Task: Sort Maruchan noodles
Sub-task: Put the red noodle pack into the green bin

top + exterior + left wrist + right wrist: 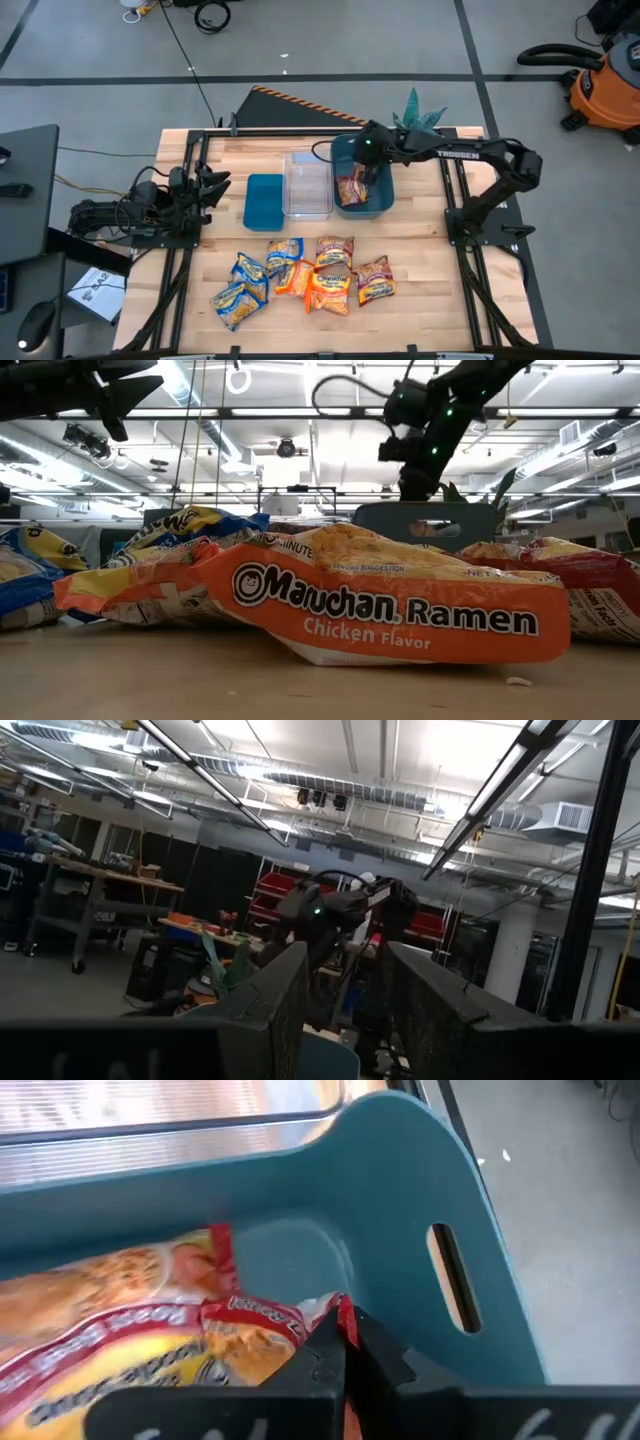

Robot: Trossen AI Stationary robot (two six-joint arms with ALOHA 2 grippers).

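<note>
Nearest the low camera: an orange chicken-flavour packet [400, 605] lies flat at the front of the loose pile, filling that view.

Right gripper: the right gripper [345, 1345] is down inside the teal bin [383, 190], fingers pinched together on the corner of a dark red packet [150, 1340]. That packet rests on the bin floor, clear of the wall with the slotted handle.

Left gripper: the left gripper [215, 187] waits at the left side of the table, raised and aimed out into the room; its fingers [270, 995] stand apart with nothing between them.

Bins: a clear bin [306, 183] sits between the teal bin and a flat teal lid or tray [263, 202]; both look empty from above.

Packets left to sort: blue-and-yellow packets [250, 280] to the left, orange packets [325, 280] in the middle and two more dark red packets, one at the back middle and one on the right, overlapping near the table's front edge, well apart from the bins.

Step in hand: placing a dark red packet in the teal bin, early in the sort by my reading.

Next move calls for: spreading the fingers so the packet stays down, lifting straight up clear of the bin wall, then reaching for the front pile. The crinkly wrapper may cling to a finger.
</note>
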